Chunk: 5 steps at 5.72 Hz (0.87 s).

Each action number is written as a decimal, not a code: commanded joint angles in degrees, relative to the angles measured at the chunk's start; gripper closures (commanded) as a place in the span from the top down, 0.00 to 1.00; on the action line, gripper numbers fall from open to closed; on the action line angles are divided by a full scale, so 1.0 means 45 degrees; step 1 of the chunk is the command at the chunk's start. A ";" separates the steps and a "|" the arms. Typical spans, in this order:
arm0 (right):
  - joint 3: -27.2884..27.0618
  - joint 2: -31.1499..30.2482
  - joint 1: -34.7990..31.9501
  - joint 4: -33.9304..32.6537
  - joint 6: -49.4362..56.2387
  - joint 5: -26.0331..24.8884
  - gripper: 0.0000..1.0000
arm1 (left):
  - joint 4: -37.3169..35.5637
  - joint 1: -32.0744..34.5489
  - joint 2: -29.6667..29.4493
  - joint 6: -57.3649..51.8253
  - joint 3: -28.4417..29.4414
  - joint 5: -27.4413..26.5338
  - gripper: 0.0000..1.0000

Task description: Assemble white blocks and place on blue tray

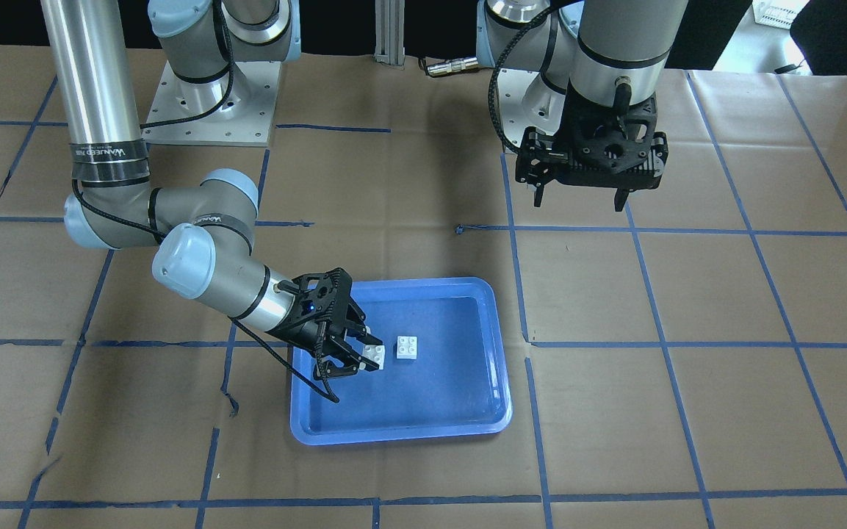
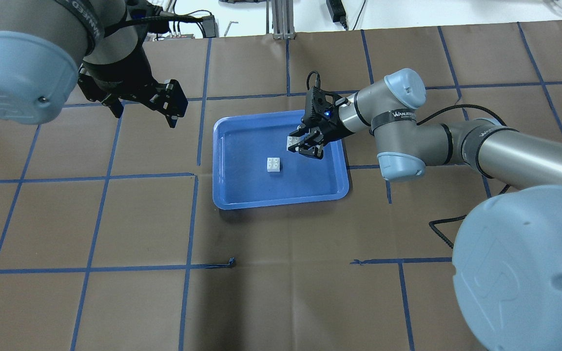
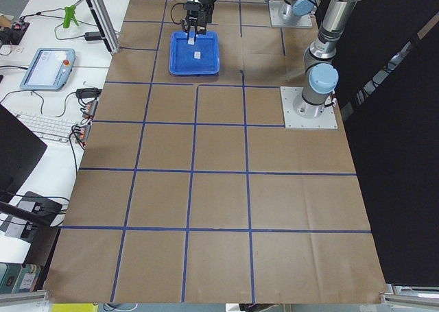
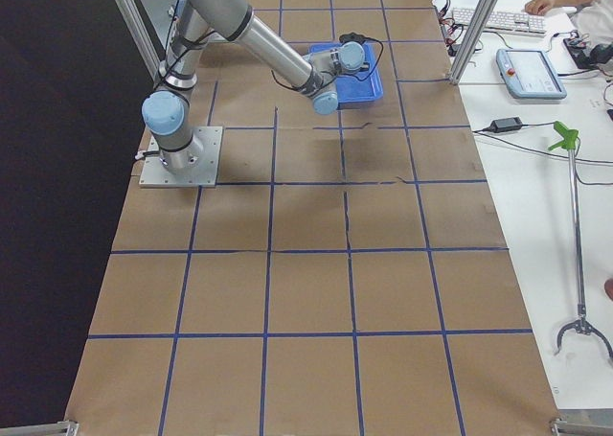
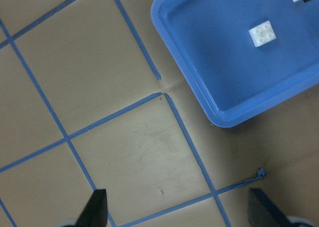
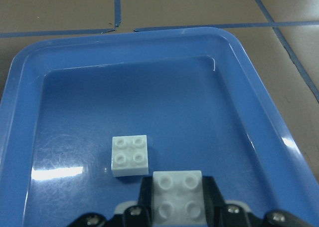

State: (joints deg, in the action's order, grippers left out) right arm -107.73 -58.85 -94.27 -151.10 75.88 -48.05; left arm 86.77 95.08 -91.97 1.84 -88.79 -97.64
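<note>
The blue tray [image 1: 401, 433] lies mid-table on brown paper. One white block [image 1: 407, 347] sits loose on the tray floor, studs up; it also shows in the overhead view [image 2: 274, 165] and the left wrist view [image 5: 262, 33]. My right gripper [image 1: 353, 353] reaches low into the tray and is shut on the second white block [image 1: 375, 355], seen between the fingers in the right wrist view [image 6: 178, 199], just beside the loose block [image 6: 130, 155]. My left gripper [image 2: 144, 109] hangs open and empty above the table, off the tray's side.
The table is covered in brown paper with a blue tape grid [image 2: 193, 175]. The arms' base plates [image 1: 210, 110] stand at the robot's edge. A keyboard and a teach pendant [image 3: 44, 68] lie on a side bench off the table.
</note>
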 commanded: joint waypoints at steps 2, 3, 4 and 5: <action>-0.0494 0.0422 -0.0027 -0.0465 -0.0027 0.0013 0.23 | -0.0084 -0.0230 0.0027 0.1311 0.0181 0.1071 0.99; -0.0514 0.0441 -0.0085 -0.0466 -0.0027 0.0013 0.23 | -0.0123 -0.0540 0.0027 0.1214 0.0239 0.1401 0.99; -0.0514 0.0500 -0.0221 -0.0466 -0.0027 -0.0007 0.23 | -0.0104 -0.0621 0.0182 0.1193 0.0123 0.1540 0.99; -0.0514 0.0500 -0.0261 -0.0466 -0.0046 -0.0007 0.23 | -0.0123 -0.0680 0.0261 0.1193 0.0064 0.1599 0.99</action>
State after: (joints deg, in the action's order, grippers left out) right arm -110.02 -56.67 -95.17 -153.19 75.74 -48.06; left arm 86.27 92.37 -91.19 7.25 -88.22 -90.86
